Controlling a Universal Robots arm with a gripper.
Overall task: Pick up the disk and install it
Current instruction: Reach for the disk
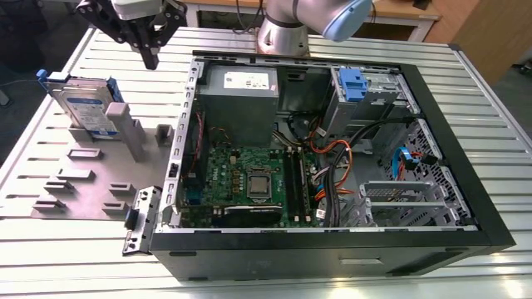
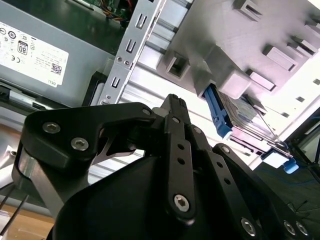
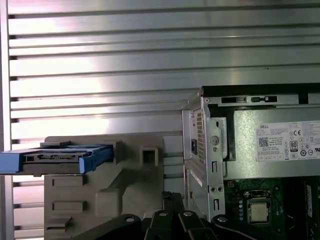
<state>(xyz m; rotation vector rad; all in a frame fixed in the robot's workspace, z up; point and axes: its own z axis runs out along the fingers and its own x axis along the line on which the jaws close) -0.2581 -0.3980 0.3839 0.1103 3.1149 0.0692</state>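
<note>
The disk [image 1: 83, 107] stands on edge in a slot of a grey fixture plate [image 1: 91, 184] at the exterior view's left, silver-grey with a white-and-blue label and a bright blue carrier frame. Both wrist views show it side-on, the disk [image 3: 60, 159] in the first and its blue frame [image 2: 218, 113] in the second. My gripper [image 1: 151, 61] hangs above the table behind and to the right of the disk, apart from it. Its fingers [image 2: 173, 102] point down and lie together, shut on nothing. The fingertips [image 3: 170, 197] reach the edge of the first wrist view.
An open black computer case [image 1: 440, 131] lies on the slatted metal table [image 1: 490, 93], to the right of the fixture plate. Inside are a grey power-supply box [image 1: 241, 93], a motherboard [image 1: 249, 180], cables and another blue drive carrier [image 1: 352, 84]. A loose latch bracket [image 1: 137, 221] lies beside the case.
</note>
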